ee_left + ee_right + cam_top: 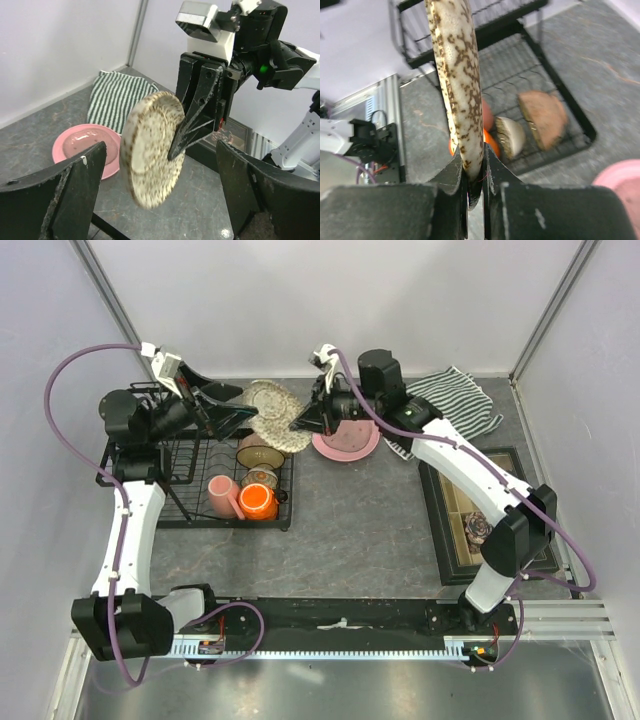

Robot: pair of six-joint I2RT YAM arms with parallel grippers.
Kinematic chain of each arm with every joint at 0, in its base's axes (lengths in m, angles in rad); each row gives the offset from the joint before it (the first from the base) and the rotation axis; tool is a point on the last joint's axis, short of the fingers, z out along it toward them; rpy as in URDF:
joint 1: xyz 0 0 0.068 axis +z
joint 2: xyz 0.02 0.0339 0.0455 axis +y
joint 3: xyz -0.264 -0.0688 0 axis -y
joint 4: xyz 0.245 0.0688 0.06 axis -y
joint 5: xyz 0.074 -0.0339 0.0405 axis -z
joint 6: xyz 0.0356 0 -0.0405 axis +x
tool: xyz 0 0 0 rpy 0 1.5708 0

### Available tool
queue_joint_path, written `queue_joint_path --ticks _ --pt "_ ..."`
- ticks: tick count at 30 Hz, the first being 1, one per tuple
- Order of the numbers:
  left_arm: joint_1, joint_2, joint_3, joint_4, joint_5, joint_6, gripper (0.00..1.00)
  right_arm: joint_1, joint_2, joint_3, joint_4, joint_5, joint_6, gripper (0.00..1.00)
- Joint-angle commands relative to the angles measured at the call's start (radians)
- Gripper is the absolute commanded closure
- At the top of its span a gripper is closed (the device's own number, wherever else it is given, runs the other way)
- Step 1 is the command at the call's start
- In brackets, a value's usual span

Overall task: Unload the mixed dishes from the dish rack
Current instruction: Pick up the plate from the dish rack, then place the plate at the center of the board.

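Right gripper (473, 167): closed on the rim of the small patterned oval dish (456, 75), with its fingers pinching the lower edge from both faces. The dish stands on edge, nearly upright, and in the left wrist view its lowest point hangs clear of the table (200, 210). Left gripper (228, 407): jaws spread wide, facing the right gripper head-on, with the dish in the gap ahead of its fingers (75, 190); neither finger is seen touching the dish. Just beside and below the right gripper, on its own arm's side, the pink round plate (350, 443) lies flat on the table, face up. Past the plate, behind the right gripper, a striped cloth (458, 403) lies rumpled near the back wall. On the far side of the dish from the right gripper, under and behind the left gripper, sits the dish rack (185, 475). In the part of the rack nearest the grippers, the tan-brown bowl (257, 448) and the small floral bowl (262, 478) are tilted on edge among the wires. Farther off, at the rack's near edge, the orange mug (257, 502) and the pink mug (221, 496) sit side by side, touching. Well apart from both grippers, beside the right arm's elbow, a dark compartmented box (433, 515) rests on the table.
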Motion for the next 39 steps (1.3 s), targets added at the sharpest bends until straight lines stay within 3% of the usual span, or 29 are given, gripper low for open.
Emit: queue_joint_path --ticks 1,7,15,25,39 --pt "0.038 -0.005 0.063 -0.013 -0.027 0.041 0.02 -0.105 0.004 0.01 0.076 0.006 0.029 1.0" --pt "0.073 -0.025 0.066 -0.131 -0.067 0.173 0.01 -0.25 0.098 0.031 0.058 -0.014 0.055 1.0" --pt "0.075 -0.062 0.04 -0.217 -0.056 0.276 0.01 -0.379 0.345 0.131 0.042 -0.102 0.14 1.0" --pt "0.076 -0.071 0.028 -0.275 -0.036 0.33 0.01 -0.435 0.555 0.209 0.027 -0.122 0.141 1.0" --pt "0.075 -0.071 0.015 -0.293 -0.01 0.351 0.01 -0.466 0.63 0.202 0.021 -0.174 0.14 1.0"
